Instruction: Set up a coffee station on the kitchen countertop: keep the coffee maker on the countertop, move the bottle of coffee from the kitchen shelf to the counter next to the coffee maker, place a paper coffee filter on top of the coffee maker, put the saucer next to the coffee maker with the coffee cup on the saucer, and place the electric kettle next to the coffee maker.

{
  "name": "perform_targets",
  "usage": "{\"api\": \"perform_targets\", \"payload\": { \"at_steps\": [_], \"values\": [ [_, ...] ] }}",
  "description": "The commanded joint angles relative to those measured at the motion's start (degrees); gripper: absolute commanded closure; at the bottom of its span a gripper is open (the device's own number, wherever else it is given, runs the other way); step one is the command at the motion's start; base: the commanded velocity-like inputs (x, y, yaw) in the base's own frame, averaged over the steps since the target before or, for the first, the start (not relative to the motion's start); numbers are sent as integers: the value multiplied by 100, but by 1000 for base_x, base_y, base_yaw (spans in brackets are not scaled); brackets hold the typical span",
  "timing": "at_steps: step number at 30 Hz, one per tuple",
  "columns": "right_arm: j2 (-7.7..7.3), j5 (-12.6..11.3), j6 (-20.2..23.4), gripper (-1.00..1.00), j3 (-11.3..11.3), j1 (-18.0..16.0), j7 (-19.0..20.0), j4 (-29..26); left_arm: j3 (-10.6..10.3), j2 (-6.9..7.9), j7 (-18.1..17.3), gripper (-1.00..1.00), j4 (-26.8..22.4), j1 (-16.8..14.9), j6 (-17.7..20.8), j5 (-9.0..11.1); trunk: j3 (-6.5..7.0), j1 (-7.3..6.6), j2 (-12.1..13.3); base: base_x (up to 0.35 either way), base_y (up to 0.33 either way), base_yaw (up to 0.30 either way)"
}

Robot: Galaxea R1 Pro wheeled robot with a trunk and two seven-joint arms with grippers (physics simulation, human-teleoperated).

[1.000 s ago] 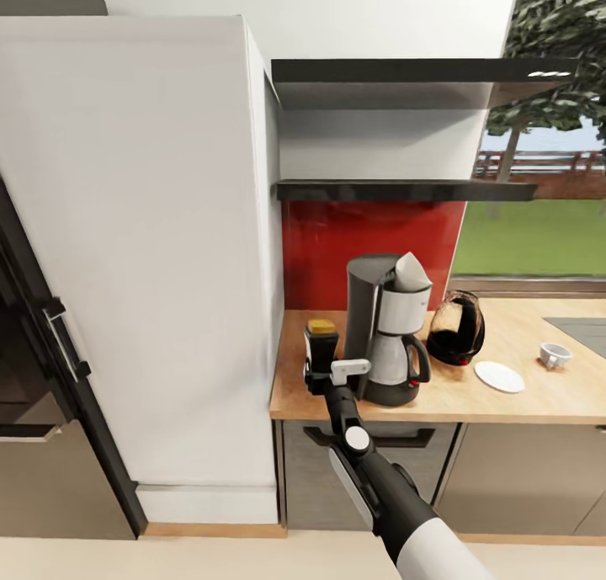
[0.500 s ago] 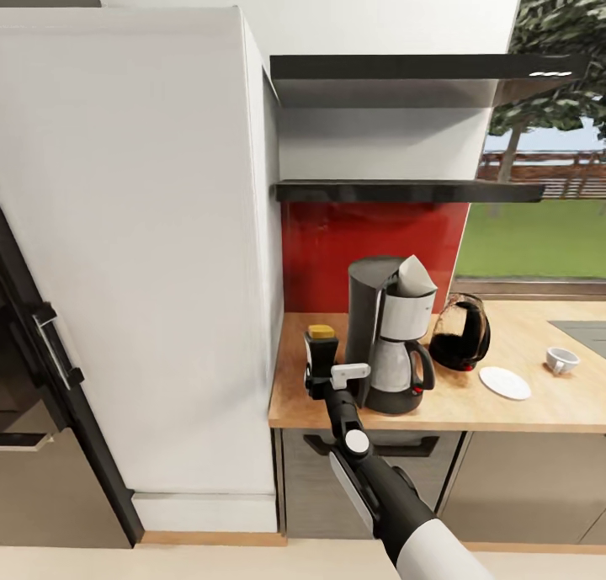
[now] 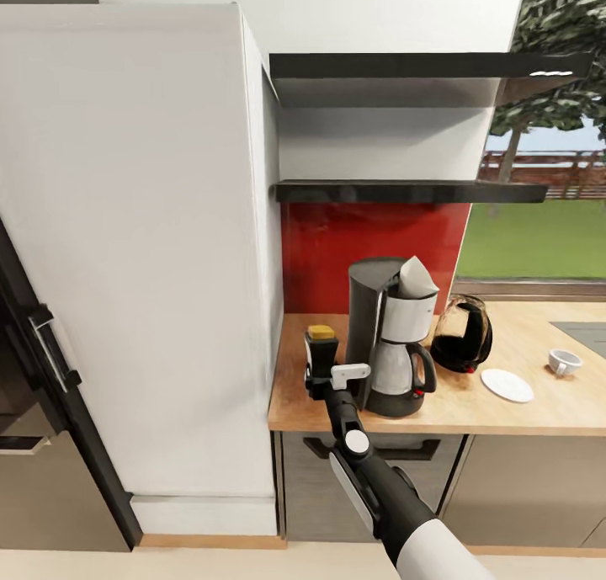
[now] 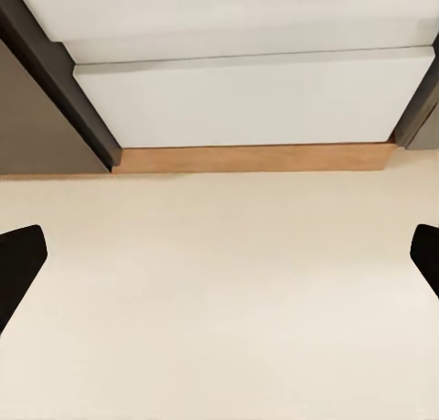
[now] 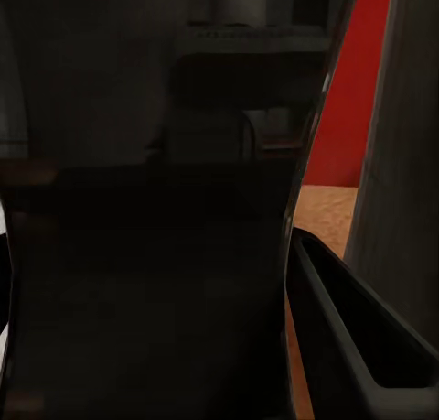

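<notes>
The bottle of coffee (image 3: 321,345), dark with a yellow lid, stands on the wooden countertop (image 3: 454,407) just left of the coffee maker (image 3: 389,344). My right gripper (image 3: 319,376) is shut on the bottle's lower part. In the right wrist view the dark bottle (image 5: 155,255) sits tight against one finger (image 5: 361,347). A white paper filter (image 3: 417,278) rests on top of the coffee maker. To its right stand the dark electric kettle (image 3: 463,336), then the white saucer (image 3: 507,385), with the coffee cup (image 3: 564,362) apart from it on the counter. My left gripper (image 4: 219,264) hangs open over the floor.
A tall white cabinet (image 3: 143,252) borders the counter's left end. Two dark shelves (image 3: 404,191) hang above a red backsplash (image 3: 370,235). A drawer with a dark handle (image 3: 379,449) lies under the counter. A dark oven front (image 3: 34,378) stands at far left.
The whole picture has shifted a little, so the camera moved. My right gripper stays on the bottle beside the coffee maker.
</notes>
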Motion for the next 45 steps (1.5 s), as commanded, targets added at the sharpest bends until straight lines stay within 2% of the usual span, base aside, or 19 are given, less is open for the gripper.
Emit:
{"api": "perform_targets", "payload": {
  "at_steps": [1,8,14,21,29,30,36,45],
  "values": [
    [0,-42,-36,100,15,-4,-24,63,-48,3,-3,-100,1,-2,-18,60,-2,2,-4,7,0,0],
    [0,-67,-85,100,15,-4,-38,69,-40,1,9,-100,10,7,-22,32,-3,2,-5,46,1,0],
    [0,-68,-147,100,17,-4,-41,-75,-32,7,9,-100,9,7,-18,30,-3,2,-5,269,93,0],
    [0,-65,-157,100,15,-4,-50,1,-30,14,9,-100,9,13,-25,34,-3,2,-5,179,76,0],
    [0,-111,-374,100,1,-4,-50,266,-30,16,9,-100,9,16,-27,34,-3,2,-5,8,3,0],
    [0,-186,-970,100,3,-4,-50,955,-30,16,9,-100,9,16,-27,34,-3,2,-5,0,0,0],
    [0,-375,-990,100,8,-4,-57,1101,-30,16,9,-100,1,9,-27,34,-3,2,-5,0,0,0],
    [0,-420,-991,100,14,-4,-59,1165,-38,13,9,-100,0,16,-27,29,-3,2,-5,0,0,0]
  ]
}}
